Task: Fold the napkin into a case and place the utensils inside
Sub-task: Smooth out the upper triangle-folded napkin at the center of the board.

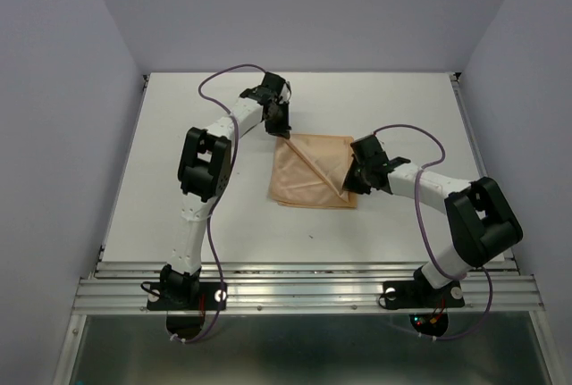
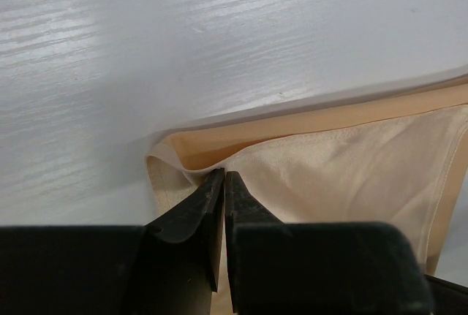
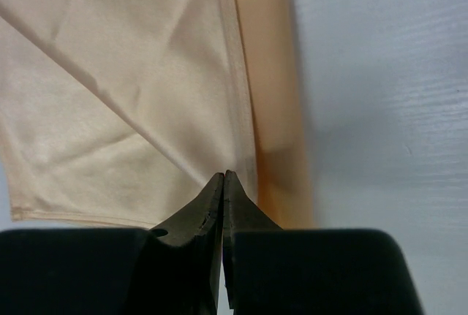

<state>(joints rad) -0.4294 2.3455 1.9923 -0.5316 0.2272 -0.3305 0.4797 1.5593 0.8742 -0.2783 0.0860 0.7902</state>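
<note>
Peach napkin (image 1: 299, 188) is lying mid table (image 1: 179, 153). Left gripper (image 2: 224, 180) is pinching its far-left corner, right gripper (image 3: 224, 177) is pinching the near-right one. I'm thinking: keep the diagonal crease (image 1: 315, 166) taut by moving both arms together.

left arm (image 1: 191, 224), right arm (image 1: 420, 187): white links, black joints | cables (image 1: 231, 68): purple | jaws: black, tapered | base light (image 1: 427, 318): red, perhaps

A white table (image 1: 179, 153) carries one partly folded peach-orange napkin (image 1: 308, 179) near its middle.
</note>
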